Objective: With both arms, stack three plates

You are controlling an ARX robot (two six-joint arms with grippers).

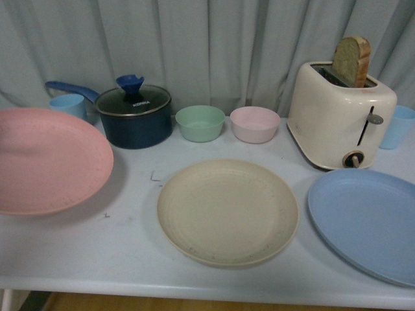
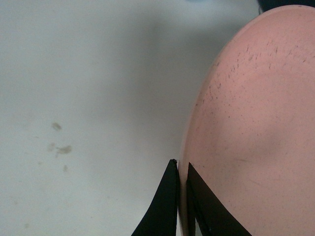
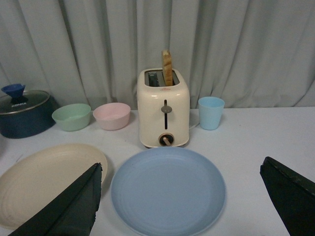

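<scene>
On the pale counter (image 1: 130, 259) lay the beige plate (image 1: 227, 210), centre, and the blue plate (image 1: 366, 220), right. My left claw (image 2: 181, 164) pinched the pink plate (image 1: 45, 162) by its rim, at left. My right claw (image 3: 182, 164) gaped wide, facing the blue plate.

Light was soft, even and rather dim, with a cool greenish cast in all three views. You got no glare off the matte surfaces.

Front view: the pink plate (image 1: 48, 159) threw a broad, soft-edged shadow on the table (image 1: 130, 259). The cream plate (image 1: 227, 210) showed only a thin shadow at its rim. Fine grain throughout.

Left wrist view: grey shading ran beside the plate. The left gripper (image 2: 180, 164) sat close to the lens, black and featureless.

Right wrist view: the background was crisp. The right gripper (image 3: 181, 167) showed its fingers (image 3: 69, 206) as dark wedges.
</scene>
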